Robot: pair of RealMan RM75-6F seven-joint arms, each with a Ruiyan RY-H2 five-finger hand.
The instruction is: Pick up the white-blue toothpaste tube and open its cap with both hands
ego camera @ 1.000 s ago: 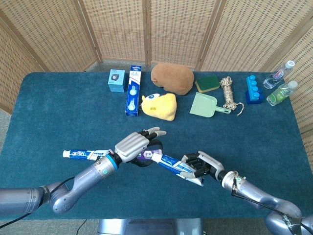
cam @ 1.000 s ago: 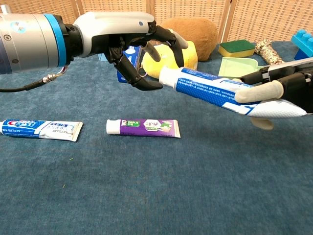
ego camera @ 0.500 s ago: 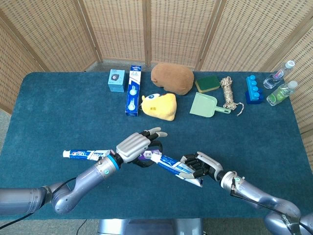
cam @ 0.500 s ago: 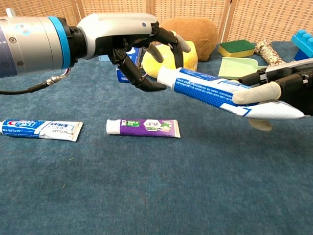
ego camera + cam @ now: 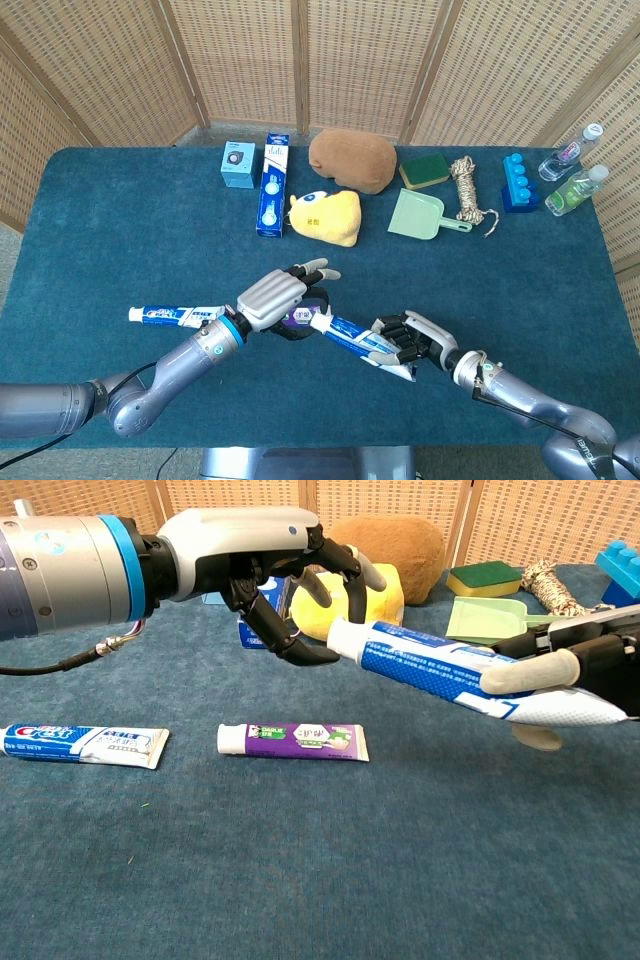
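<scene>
The white-blue toothpaste tube (image 5: pixel 430 665) is held off the table, gripped by my right hand (image 5: pixel 570 675) at its flat end. Its white cap (image 5: pixel 340 637) points left toward my left hand (image 5: pixel 260 550). That hand's fingers are spread and curved around the cap, with the thumb just below and left of it. I see no firm contact with the cap. From the head view, the tube (image 5: pixel 350 335) runs between the left hand (image 5: pixel 275 295) and the right hand (image 5: pixel 415 340) near the table's front edge.
A purple tube (image 5: pixel 295 740) and a red-blue tube (image 5: pixel 85 743) lie on the blue cloth below the hands. At the back are a yellow plush (image 5: pixel 325 215), brown plush (image 5: pixel 350 160), blue box (image 5: pixel 270 185), green dustpan (image 5: pixel 420 215), rope (image 5: pixel 465 190) and bottles (image 5: pixel 575 190).
The left hand has stayed in place near the cap end. The tube has shifted only a little in the right hand's grip.
</scene>
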